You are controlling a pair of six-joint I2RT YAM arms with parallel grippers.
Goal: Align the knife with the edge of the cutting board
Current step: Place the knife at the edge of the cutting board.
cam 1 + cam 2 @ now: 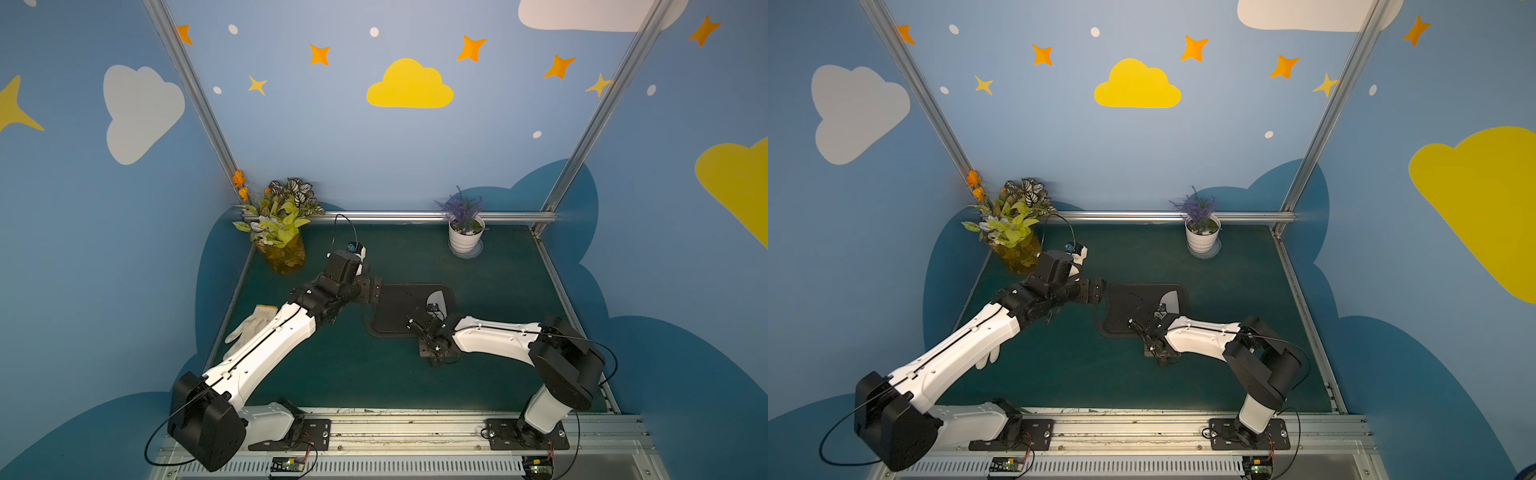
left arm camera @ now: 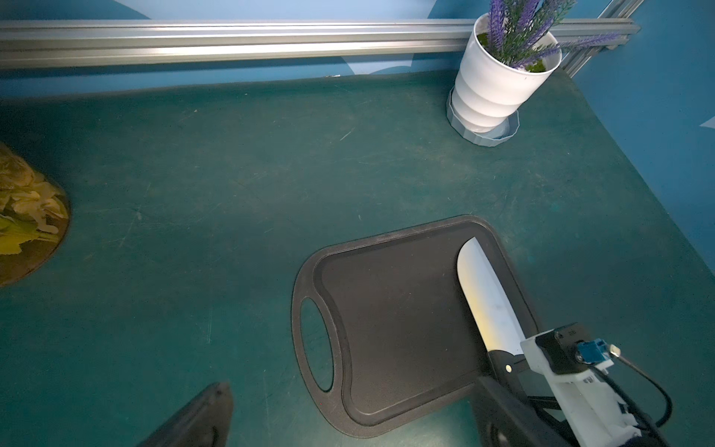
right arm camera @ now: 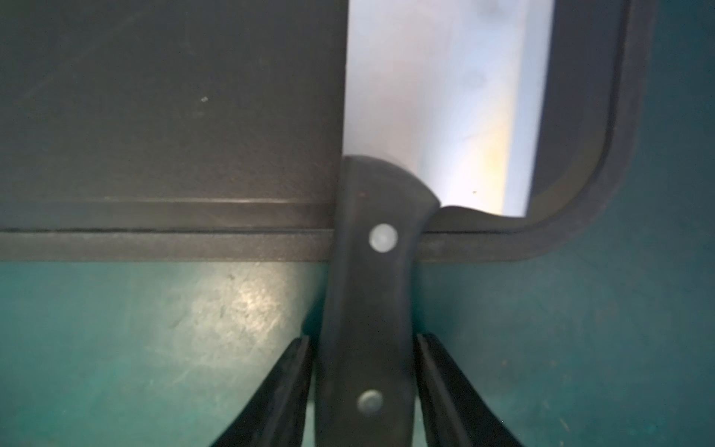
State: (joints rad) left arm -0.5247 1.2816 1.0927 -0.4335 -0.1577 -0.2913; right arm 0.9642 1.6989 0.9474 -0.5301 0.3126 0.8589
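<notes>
The black cutting board (image 1: 395, 307) (image 1: 1125, 307) (image 2: 398, 321) (image 3: 154, 116) lies flat on the green mat in both top views. Its handle slot (image 2: 315, 344) is at the left end. The knife (image 1: 436, 300) (image 1: 1170, 300) (image 2: 489, 298) (image 3: 371, 271) lies flat beside the board's right end rim, its black handle reaching over the near edge onto the mat. My right gripper (image 1: 434, 353) (image 1: 1160, 353) (image 3: 363, 340) straddles the handle, open a little, with a thin gap on each side. My left gripper (image 1: 377, 291) (image 1: 1100, 291) (image 2: 352, 383) hovers wide open and empty by the slot end.
A white pot of lavender (image 1: 466, 237) (image 2: 491, 89) stands at the back right. A yellow vase of foliage (image 1: 284, 253) is at the back left. A white glove (image 1: 249, 326) lies under my left forearm. An aluminium rail (image 2: 232, 42) borders the far edge.
</notes>
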